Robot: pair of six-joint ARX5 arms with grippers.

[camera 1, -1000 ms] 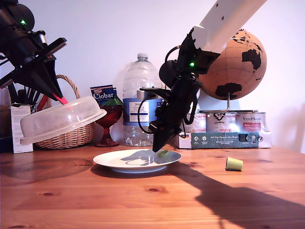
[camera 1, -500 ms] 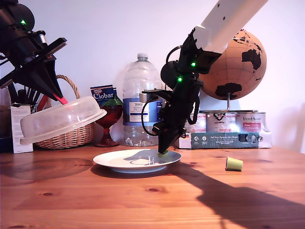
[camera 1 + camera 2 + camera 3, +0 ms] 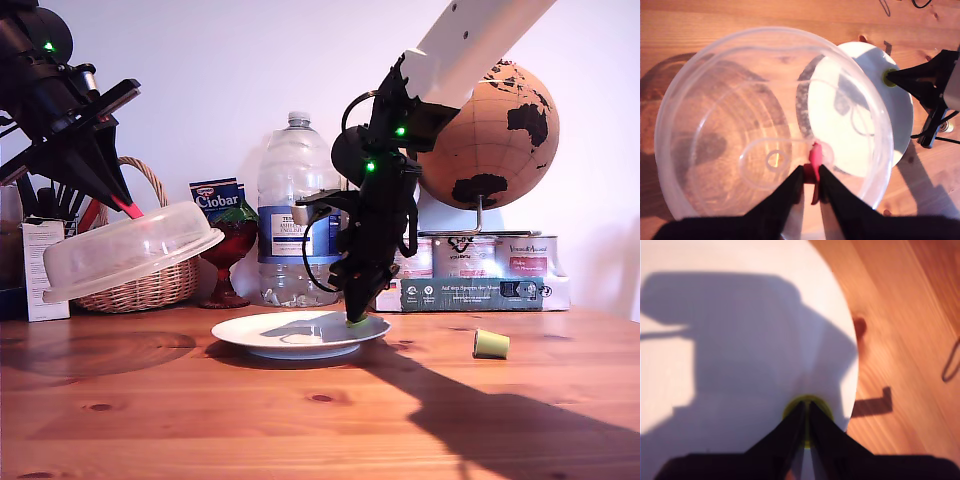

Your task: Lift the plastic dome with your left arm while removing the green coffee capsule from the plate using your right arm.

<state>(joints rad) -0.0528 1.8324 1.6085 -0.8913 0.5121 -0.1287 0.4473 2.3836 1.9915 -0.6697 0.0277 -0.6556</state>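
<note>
gripping: red tab [image 3: 813, 165] of plastic dome [image 3: 125, 250] is pinched by my first gripper [image 3: 809, 181]
second wrist view: my second gripper [image 3: 805, 426], jaws nearly closed on a green disc [image 3: 807, 407] on the plate [image 3: 740, 340]
unclear: grip is not confirmed

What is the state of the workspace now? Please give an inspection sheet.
Surface: wooden table, bare at the front.
Job's things: dome held tilted above the table; green capsule at the plate edge.
Clutter: another capsule lying on the table.
Grippers: my first gripper shut on the dome's red tab; my second gripper shut on the green capsule.
Cables: black loops on the second arm.
Surroundings: basket, water bottle, globe, tins.
</note>
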